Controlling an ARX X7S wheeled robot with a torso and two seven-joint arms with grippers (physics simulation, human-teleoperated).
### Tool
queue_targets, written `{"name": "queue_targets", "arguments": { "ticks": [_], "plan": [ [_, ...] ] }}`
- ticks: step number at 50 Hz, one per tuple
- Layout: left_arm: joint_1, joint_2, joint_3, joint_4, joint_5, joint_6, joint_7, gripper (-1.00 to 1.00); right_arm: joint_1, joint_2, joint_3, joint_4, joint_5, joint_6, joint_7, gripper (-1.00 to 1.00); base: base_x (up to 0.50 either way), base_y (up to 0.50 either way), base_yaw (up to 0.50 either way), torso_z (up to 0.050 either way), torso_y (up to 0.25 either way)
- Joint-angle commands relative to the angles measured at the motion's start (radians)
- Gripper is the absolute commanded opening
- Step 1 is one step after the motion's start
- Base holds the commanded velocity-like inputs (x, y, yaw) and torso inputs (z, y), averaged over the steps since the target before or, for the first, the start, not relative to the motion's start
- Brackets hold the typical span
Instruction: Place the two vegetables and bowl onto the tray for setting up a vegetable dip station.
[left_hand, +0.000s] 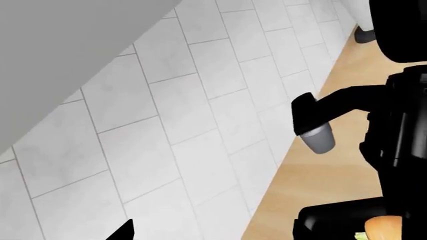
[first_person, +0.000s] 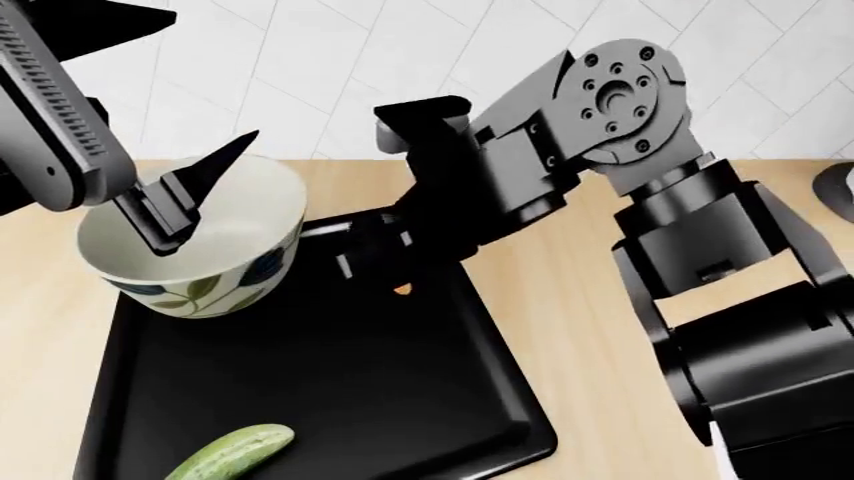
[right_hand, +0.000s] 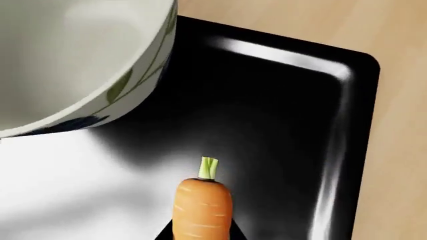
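Left gripper (first_person: 180, 205) at the bowl (first_person: 200, 262), one finger inside, one outside the far rim; seemingly released, bowl apparently set at the tray's far left corner, overhanging the edge. Contact with the tray floor not confirmable from the head view.

Cucumber (first_person: 234, 452) lying on the tray (first_person: 400, 400) at the near left, well apart from both grippers. Judged placed.

Carrot (right_hand: 202, 207) held over the tray's far middle, stem tip pointing outward, dark fingers closed on its body at the bottom of the right wrist view; only an orange speck visible from the head view. Right gripper (first_person: 387, 270) low over the tray, beside the bowl. Height of carrot above the tray surface not determinable.

Wooden table (first_person: 587, 300) under the tray.

Progress assessed: two of three items down; carrot release outstanding.
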Motion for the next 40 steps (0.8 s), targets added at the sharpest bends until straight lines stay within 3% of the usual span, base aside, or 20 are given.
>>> {"name": "queue_targets", "arguments": {
  "ticks": [1, 16, 17, 31, 36, 40],
  "plan": [
    [0.002, -0.002, -0.004, 0.005, -0.001, -0.002, -0.002, 1.0, -0.091, 0.026, -0.025, -0.101, 0.127, -0.003, 0.14, -1.0, 0.0, 0.0, 0.0, 0.0, 0.0],
    [0.007, 0.002, -0.01, -0.003, 0.0, 0.01, 0.002, 1.0, -0.091, 0.06, -0.132, -0.204, 0.116, -0.003, 0.081, -1.0, 0.0, 0.0, 0.0, 0.0, 0.001],
    [0.007, 0.003, -0.01, -0.003, 0.001, 0.01, 0.002, 1.0, -0.091, 0.061, -0.135, -0.205, 0.121, -0.005, 0.082, 1.0, 0.0, 0.0, 0.0, 0.0, 0.0],
    [0.014, 0.008, -0.012, -0.008, 0.004, 0.016, 0.003, 1.0, -0.069, 0.071, -0.196, -0.211, 0.147, -0.02, 0.054, 1.0, 0.0, 0.0, 0.0, 0.0, 0.0],
    [0.007, 0.007, -0.015, 0.002, 0.0, 0.003, 0.002, 1.0, -0.009, 0.1, -0.228, -0.233, 0.016, -0.075, -0.099, 1.0, 0.0, 0.0, 0.0, 0.0, 0.0],
    [0.005, 0.007, -0.017, 0.008, -0.003, -0.001, 0.0, 1.0, 0.027, 0.159, -0.232, -0.281, -0.028, -0.099, -0.136, 1.0, 0.0, 0.0, 0.0, 0.0, 0.0]
  ]
}}
